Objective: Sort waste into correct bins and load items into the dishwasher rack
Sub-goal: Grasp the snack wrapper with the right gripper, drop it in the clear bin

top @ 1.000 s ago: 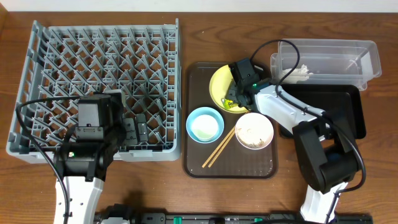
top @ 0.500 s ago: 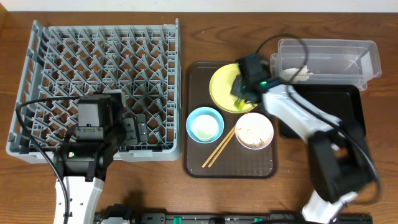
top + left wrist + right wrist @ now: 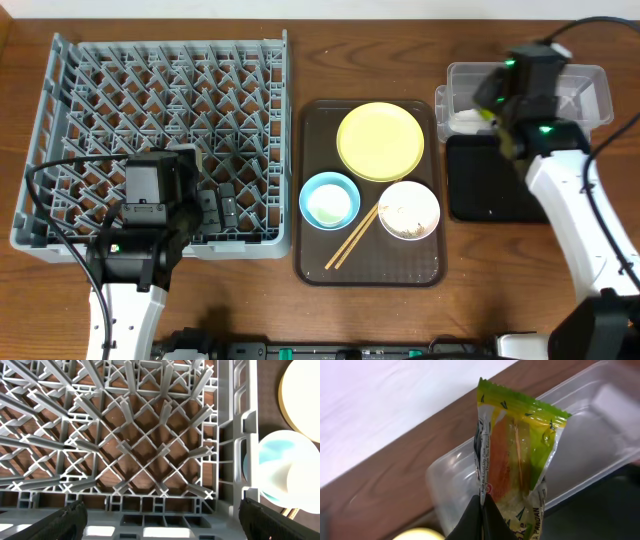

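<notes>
Overhead, the plate (image 3: 380, 140), bowls (image 3: 330, 200) and chopsticks (image 3: 350, 238) sit on the brown tray (image 3: 370, 268), the rack (image 3: 160, 100) unloaded; in the left wrist view the left fingers (image 3: 67, 521) stand wide apart, empty; in the right wrist view the right fingers (image 3: 480, 517) pinch the wrapper (image 3: 517, 455) above the clear tub (image 3: 592, 460) (not dropped yet).

There is one grey rack (image 3: 165, 140) on the tabletop (image 3: 400, 50), and one brown tray (image 3: 400, 265). The dishes come to one yellow plate (image 3: 380, 140) and two bowls: one blue bowl (image 3: 329, 200) and one white bowl (image 3: 409, 210). There are two chopsticks (image 3: 352, 237). The food scraps (image 3: 403, 212) in the white bowl are too small to count. The containers number two: one clear tub (image 3: 590, 85) and one black tray (image 3: 490, 190). There is one yellow-green wrapper (image 3: 520, 455), and what looks like one white tissue (image 3: 460, 118), partly hidden. The end effectors number two: one left end effector (image 3: 175, 525) and one right end effector (image 3: 482, 505).
</notes>
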Motion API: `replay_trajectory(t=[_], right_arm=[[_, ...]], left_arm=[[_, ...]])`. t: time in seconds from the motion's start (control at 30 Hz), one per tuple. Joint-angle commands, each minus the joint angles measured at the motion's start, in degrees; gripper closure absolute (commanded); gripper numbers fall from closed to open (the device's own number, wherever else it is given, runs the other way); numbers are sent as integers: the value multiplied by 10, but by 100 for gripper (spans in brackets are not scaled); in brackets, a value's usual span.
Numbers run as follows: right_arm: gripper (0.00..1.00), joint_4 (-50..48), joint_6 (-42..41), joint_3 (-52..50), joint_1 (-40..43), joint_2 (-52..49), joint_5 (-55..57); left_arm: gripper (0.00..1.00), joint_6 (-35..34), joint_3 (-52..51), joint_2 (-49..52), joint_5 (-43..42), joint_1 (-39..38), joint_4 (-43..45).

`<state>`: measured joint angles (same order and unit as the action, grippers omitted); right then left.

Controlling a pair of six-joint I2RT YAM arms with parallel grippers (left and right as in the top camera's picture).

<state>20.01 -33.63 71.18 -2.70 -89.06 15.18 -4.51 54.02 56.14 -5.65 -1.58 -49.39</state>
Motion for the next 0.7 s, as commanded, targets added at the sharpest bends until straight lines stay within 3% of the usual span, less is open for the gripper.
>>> replay_trajectory(t=[0.0, 0.07, 0.17, 0.2, 0.27, 0.33, 0.47, 0.67], right_arm=[[96, -20, 12, 0, 31, -18, 10], [85, -41, 12, 0, 43, -28, -3], [51, -61, 12, 0, 55, -40, -29], [44, -61, 12, 0, 57, -40, -38], [39, -59, 20, 0, 58, -39, -50], [39, -59, 47, 0, 57, -37, -79], [49, -37, 101, 0, 53, -19, -176], [49, 82, 154, 0, 19, 16, -282]], left_arm=[[2, -5, 12, 0, -2, 3, -1], [2, -5, 12, 0, -2, 3, -1], [2, -5, 12, 0, -2, 3, -1], [2, -5, 12, 0, -2, 3, -2], [2, -5, 12, 0, -2, 3, -3], [2, -5, 12, 0, -2, 3, -3], [2, -5, 12, 0, -2, 3, -3], [2, -5, 12, 0, -2, 3, -3]])
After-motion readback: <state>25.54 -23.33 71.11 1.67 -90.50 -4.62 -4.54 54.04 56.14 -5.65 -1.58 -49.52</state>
